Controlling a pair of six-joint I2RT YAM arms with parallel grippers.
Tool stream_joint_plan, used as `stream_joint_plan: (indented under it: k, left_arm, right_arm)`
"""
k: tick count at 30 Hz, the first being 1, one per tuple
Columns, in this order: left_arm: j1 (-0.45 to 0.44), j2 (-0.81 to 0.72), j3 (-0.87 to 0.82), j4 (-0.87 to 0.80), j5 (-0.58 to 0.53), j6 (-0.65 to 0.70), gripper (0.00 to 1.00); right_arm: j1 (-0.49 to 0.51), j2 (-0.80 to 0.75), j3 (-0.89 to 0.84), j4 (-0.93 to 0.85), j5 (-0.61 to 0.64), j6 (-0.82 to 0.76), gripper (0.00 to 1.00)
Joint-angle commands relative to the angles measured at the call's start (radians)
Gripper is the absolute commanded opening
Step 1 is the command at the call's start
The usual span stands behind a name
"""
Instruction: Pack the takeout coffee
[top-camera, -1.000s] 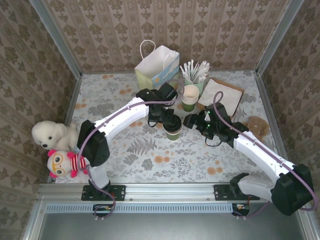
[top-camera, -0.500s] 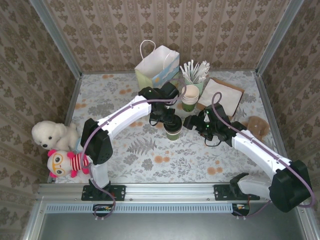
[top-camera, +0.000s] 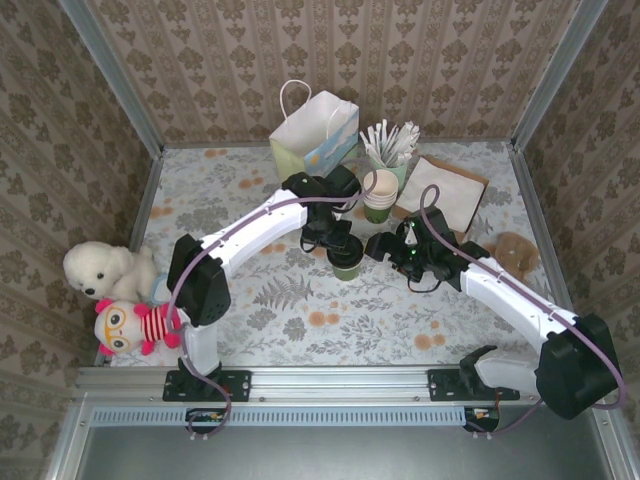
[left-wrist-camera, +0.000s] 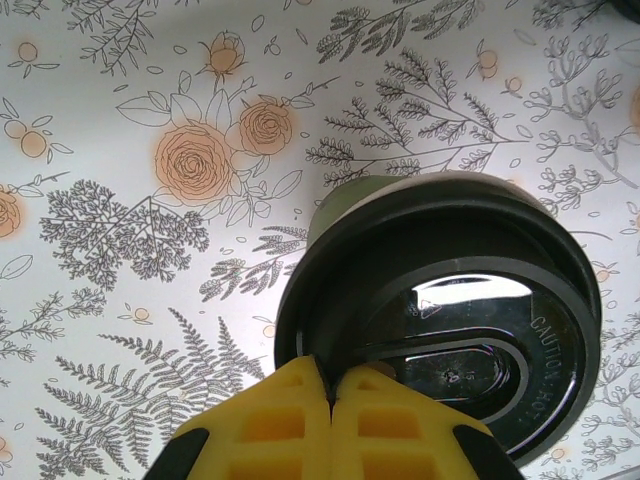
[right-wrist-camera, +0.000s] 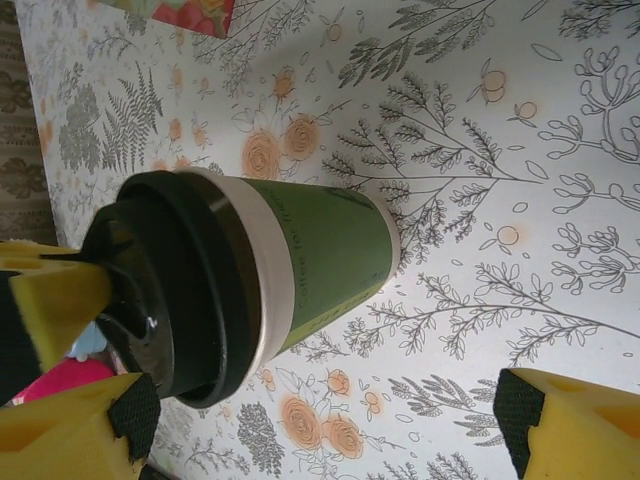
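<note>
Cup, place: the takeout coffee (top-camera: 347, 262) stands upright on the floral surface (top-camera: 260, 300), between the two arms and in front of the paper bag (top-camera: 312, 135).
Left jaws: clenched on nothing, tips pressed together and resting on the near rim of the black lid (left-wrist-camera: 450, 320).
Right jaws: released and spread wide, facing the cup's side without touching it.
Weight: we judge it light if empty and top-heavy if filled; we cannot tell the fill.
Wall: thin paper that would give under a hard squeeze, so we would close gently.
Lid: smooth, slippery plastic that looks snap-fitted; we judge it a poor place to lift from, since it may pop off.
Hold: across the green wall (right-wrist-camera: 330, 250) below the pale rim band, on opposite sides, cup kept upright.
Risk: the cup may tip while the closed tips bear on one edge of the lid.
Bag: upright with its mouth open; a stack of lidless cups (top-camera: 380, 195) stands near it.
</note>
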Motion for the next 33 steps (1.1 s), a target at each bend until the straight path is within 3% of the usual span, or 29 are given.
stream_joint_plan:
  k: [1,18,25,33]
  left_arm:
    - [-0.007,0.023,0.045,-0.045,0.007,0.022,0.0]
    - [-0.009,0.057,0.059,-0.053,0.022,0.032,0.0]
    - [-0.011,0.068,0.04,-0.053,0.036,0.053,0.0]
    - [-0.014,0.086,0.031,-0.068,0.029,0.065,0.0]
  right_arm:
    - [-0.005,0.015,-0.011,0.017,-0.036,0.015,0.88]
    - [-0.005,0.068,-0.012,0.03,-0.048,0.025,0.85]
    - [-0.004,0.132,-0.004,0.082,-0.118,0.044,0.85]
    - [-0.004,0.162,-0.02,0.099,-0.089,0.064,0.83]
